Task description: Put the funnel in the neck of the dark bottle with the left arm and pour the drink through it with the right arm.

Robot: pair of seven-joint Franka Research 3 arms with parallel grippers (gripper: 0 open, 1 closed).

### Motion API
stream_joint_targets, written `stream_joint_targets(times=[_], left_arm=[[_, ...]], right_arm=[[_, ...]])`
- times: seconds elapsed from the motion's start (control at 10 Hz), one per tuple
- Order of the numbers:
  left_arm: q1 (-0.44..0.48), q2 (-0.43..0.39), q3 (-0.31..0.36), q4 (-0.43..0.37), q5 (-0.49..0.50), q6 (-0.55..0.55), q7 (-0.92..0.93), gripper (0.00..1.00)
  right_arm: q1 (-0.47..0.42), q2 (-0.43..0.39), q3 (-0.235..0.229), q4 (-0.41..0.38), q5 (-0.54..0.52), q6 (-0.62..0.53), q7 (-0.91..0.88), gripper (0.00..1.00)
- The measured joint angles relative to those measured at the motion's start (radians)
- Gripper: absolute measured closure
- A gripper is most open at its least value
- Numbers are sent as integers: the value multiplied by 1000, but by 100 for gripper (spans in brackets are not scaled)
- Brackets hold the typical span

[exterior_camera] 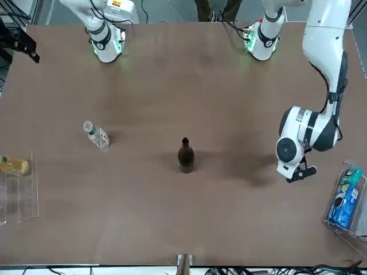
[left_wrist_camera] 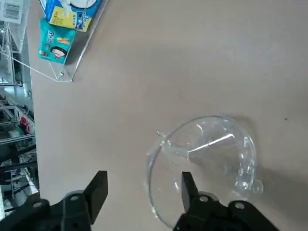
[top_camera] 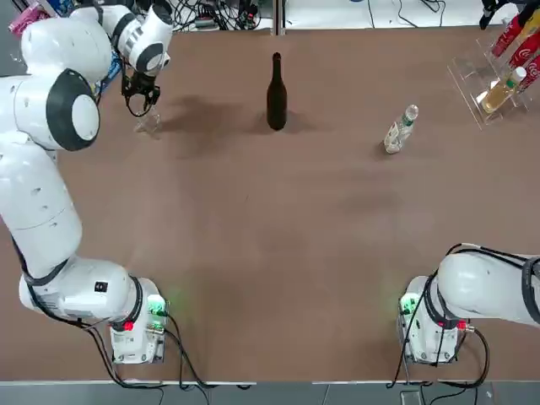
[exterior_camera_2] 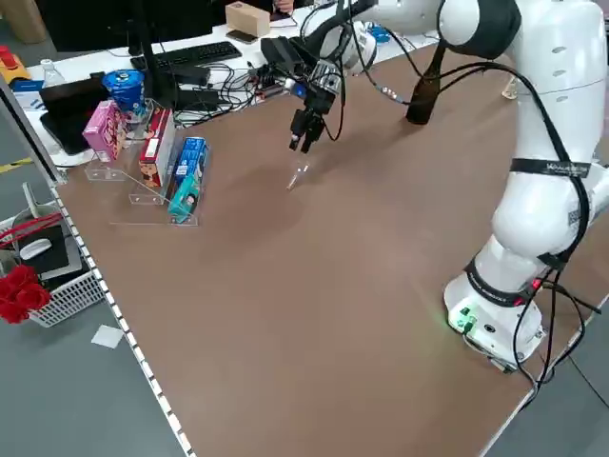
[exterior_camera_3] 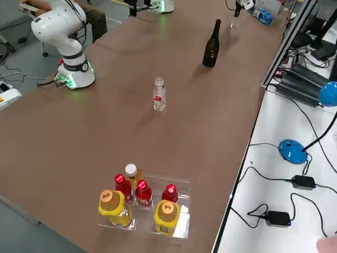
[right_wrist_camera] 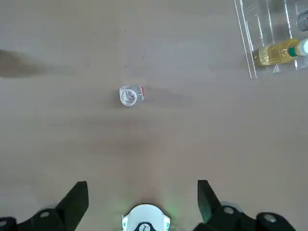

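Your left gripper (left_wrist_camera: 145,174), top view's upper left, has fingers apart, nothing gripped; the funnel (left_wrist_camera: 204,168) is lower right in the left wrist view. Probably light, slick, slightly flexy plastic: pinch the rim gently. Spout direction and long axis unclear. Right gripper (right_wrist_camera: 143,182), wide, idles top view's upper right.

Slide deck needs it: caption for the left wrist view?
Left fingers, parted, at the clear funnel; snack packs in a transparent bin.
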Motion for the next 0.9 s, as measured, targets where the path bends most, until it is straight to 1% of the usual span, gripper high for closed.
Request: stream_joint_targets(times=[0.1,0.2,0.3,0.4,0.5,0.6,0.7,0.8,0.9], left_arm=[[-3,8,0,0,1,0,-6,33],[-3,11,0,0,1,1,-8,44],[-3,12,0,0,7,1,-8,60],[-3,12,0,0,21,1,-8,67],[-3,13,0,0,30,0,-8,70],[-3,14,0,-1,33,0,-8,79],[-3,14,0,-1,40,-2,-8,83],[-3,13,1,-1,56,-12,-7,94],[-2,11,2,0,65,-22,-5,95]], right_arm=[[0,0,0,0,0,0,0,0],[0,0,0,0,0,0,0,0],[0,0,0,1,0,-2,0,0],[0,0,0,1,0,-3,0,0],[0,0,0,1,0,-4,0,0],[0,0,0,1,0,-5,0,0],[0,0,-1,1,0,-5,0,0],[0,0,-2,1,0,-5,0,0],[-1,0,-3,1,0,-5,0,0]])
